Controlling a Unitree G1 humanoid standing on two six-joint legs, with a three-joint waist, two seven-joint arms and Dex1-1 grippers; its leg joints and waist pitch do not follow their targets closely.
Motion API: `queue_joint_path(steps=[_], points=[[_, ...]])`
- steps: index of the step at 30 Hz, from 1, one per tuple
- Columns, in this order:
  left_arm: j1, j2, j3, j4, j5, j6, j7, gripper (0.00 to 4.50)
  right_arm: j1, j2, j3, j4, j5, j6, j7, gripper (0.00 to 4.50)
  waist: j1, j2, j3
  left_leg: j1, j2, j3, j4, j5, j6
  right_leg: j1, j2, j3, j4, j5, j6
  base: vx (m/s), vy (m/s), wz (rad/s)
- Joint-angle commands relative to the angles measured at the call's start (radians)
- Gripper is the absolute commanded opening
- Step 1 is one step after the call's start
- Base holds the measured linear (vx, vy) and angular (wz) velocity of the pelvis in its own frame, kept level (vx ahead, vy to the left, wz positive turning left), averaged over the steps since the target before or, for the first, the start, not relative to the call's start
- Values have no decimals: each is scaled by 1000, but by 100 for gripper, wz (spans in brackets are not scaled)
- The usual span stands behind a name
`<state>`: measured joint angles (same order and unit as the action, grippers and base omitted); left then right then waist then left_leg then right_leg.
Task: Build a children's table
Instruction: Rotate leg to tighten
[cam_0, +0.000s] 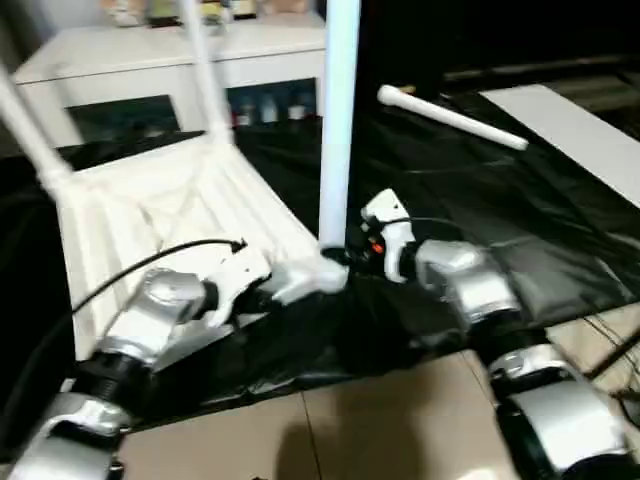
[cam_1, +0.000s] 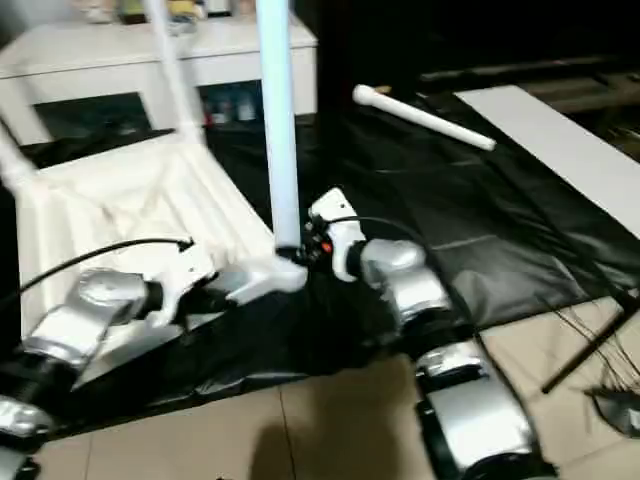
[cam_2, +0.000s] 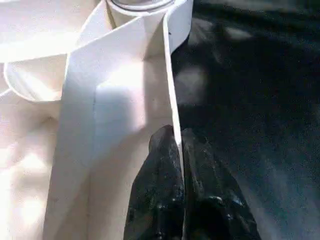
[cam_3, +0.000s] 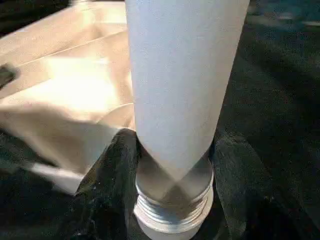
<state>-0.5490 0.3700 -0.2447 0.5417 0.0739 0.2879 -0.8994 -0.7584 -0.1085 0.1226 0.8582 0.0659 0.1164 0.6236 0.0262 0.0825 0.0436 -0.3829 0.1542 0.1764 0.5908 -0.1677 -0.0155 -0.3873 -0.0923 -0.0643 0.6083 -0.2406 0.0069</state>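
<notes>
On the black sheet (cam_0: 480, 230) spread over a table, the tabletop (cam_0: 170, 210) lies underside up, ribs showing, with two legs (cam_0: 205, 70) already standing in its far corner sockets. A third leg (cam_0: 338, 130) stands upright at the near corner socket (cam_0: 325, 272), its threaded end (cam_3: 172, 212) visible just above the socket in the right wrist view, so it looks not yet screwed home. The right gripper (cam_3: 170, 165) has its fingers closed around this leg low down. The left gripper (cam_2: 181, 185) pinches the tabletop's thin edge wall between closed fingers, steadying it. A fourth leg (cam_0: 450, 117) lies loose on the sheet, well apart. The step in hand appears to be threading the third leg; next it likely needs turning while held straight, with the tabletop kept from shifting.
</notes>
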Motion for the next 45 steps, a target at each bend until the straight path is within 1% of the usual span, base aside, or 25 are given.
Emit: queue_joint_path(steps=[1,2,4,6,8,10,11,13,15,16,18,21,25,27,30,33,34,35,37,38,40,42,43,44,45], points=[[-73,-102,25,0,-23,46,121,0,45,50,0,137,-55,69,-171,184,-7,3,-28,47,69,-59,-111,-767,-120,-12,-73,43,-107,-499,-134,0,0,0],[-74,-104,26,1,-23,47,125,0,45,51,0,138,-55,69,-174,184,-10,4,-26,47,68,-57,-111,-772,-121,-13,-70,42,-107,-506,-130,0,0,0],[-124,-196,62,97,6,94,299,0,18,126,-62,199,-30,64,-370,184,-9,1,-25,63,64,-57,-108,-788,-118,-22,-67,34,-119,-540,-109,0,0,0],[-136,-215,61,120,13,90,328,0,6,145,-81,220,-18,60,-420,184,-10,5,-23,69,63,-58,-113,-808,-115,-21,-63,28,-127,-542,-95,0,0,0],[-160,-255,61,141,22,98,392,0,-25,183,-127,262,9,46,-544,184,-10,7,-28,67,64,-59,-133,-823,-109,1,-57,19,-126,-467,-83,0,0,0],[-163,-272,66,126,18,110,412,0,-38,194,-131,277,9,39,-588,184,-8,6,-30,67,63,-56,-136,-805,-104,-2,-61,26,-128,-438,-91,0,0,0],[-152,-291,65,88,12,131,413,0,-49,203,-136,292,8,39,-617,184,-4,-4,-31,64,62,-55,-133,-767,-93,-2,-69,30,-133,-430,-100,0,0,0],[-137,-297,63,50,12,151,411,0,-56,206,-147,303,9,41,-634,184,-1,2,-30,60,64,-55,-133,-746,-93,-3,-73,35,-133,-422,-103,0,0,0],[-127,-297,64,30,13,164,415,0,-62,208,-160,312,9,38,-645,184,-2,-9,-32,50,64,-55,-135,-720,-89,3,-71,36,-130,-395,-107,0,0,0],[-127,-297,64,30,13,164,415,0,-62,208,-160,312,9,38,-645,184,0,-6,-33,48,64,-56,-134,-706,-87,5,-73,38,-127,-382,-110,0,0,0],[-116,-295,69,5,8,184,417,0,-83,216,-202,338,19,17,-666,184,1,-6,-36,48,65,-51,-133,-663,-86,3,-74,44,-123,-316,-135,0,0,0],[-115,-293,69,-4,4,191,422,0,-103,226,-228,352,41,-4,-669,184,4,-8,-42,34,65,-46,-132,-565,-70,17,-74,47,-111,-209,-158,0,0,0],[-118,-283,71,-6,3,194,425,0,-126,233,-233,348,44,-62,-623,184,6,-12,-44,40,64,-39,-123,-550,-53,11,-74,49,-119,-271,-162,0,0,0],[-118,-280,72,-8,3,195,426,0,-130,233,-238,347,45,-72,-616,184,8,-14,-47,38,66,-38,-122,-524,-48,13,-73,49,-117,-255,-165,0,0,0],[-119,-271,77,-13,3,198,424,0,-154,227,-252,343,46,-86,-592,256,8,-11,-49,34,67,-36,-121,-491,-39,16,-70,48,-111,-213,-184,0,0,0],[-123,-265,81,-9,0,187,417,0,-173,216,-243,332,38,-105,-576,264,9,-13,-54,30,67,-32,-117,-437,-21,20,-69,47,-108,-159,-204,0,0,0],[-126,-260,85,-5,-3,173,413,0,-177,210,-237,323,36,-108,-570,288,9,-12,-57,28,67,-32,-115,-415,-17,23,-70,47,-105,-138,-211,0,0,0],[-128,-257,88,-2,-6,164,411,0,-181,206,-236,320,33,-111,-565,298,10,-13,-63,24,65,-30,-110,-356,-1,29,-69,45,-97,-74,-227,0,0,0],[-132,-236,87,6,-7,134,390,0,-176,187,-235,286,32,-118,-541,304,15,-14,-76,13,60,-23,-87,-168,72,36,-69,41,-74,136,-267,0,0,0],[-131,-224,84,7,-5,121,376,0,-169,177,-235,264,33,-121,-524,319,18,-13,-79,12,59,-22,-81,-121,95,37,-69,38,-69,186,-276,0,0,0],[-130,-214,79,8,-4,103,360,0,-159,167,-229,240,28,-125,-500,341,23,-14,-84,4,57,-21,-61,-6,175,33,-68,33,-54,297,-300,0,0,0],[-122,-189,71,5,-7,82,319,0,-117,144,-216,156,29,-119,-432,354,29,-16,-84,-3,59,-20,-53,25,213,33,-69,32,-48,309,-302,0,0,0],[-118,-178,67,3,-9,77,299,0,-91,131,-207,108,33,-104,-398,363,36,-7,-82,1,63,-20,-53,6,221,28,-68,30,-53,260,-298,0,0,0],[-118,-178,67,3,-9,77,299,0,-91,131,-207,108,33,-104,-398,373,38,-8,-80,1,66,-19,-55,-9,219,28,-66,29,-55,232,-294,0,0,0],[-110,-154,54,5,-9,46,254,0,-29,96,-173,5,31,-63,-326,380,41,-8,-78,3,70,-20,-58,-38,202,29,-62,27,-58,174,-294,0,0,0]])
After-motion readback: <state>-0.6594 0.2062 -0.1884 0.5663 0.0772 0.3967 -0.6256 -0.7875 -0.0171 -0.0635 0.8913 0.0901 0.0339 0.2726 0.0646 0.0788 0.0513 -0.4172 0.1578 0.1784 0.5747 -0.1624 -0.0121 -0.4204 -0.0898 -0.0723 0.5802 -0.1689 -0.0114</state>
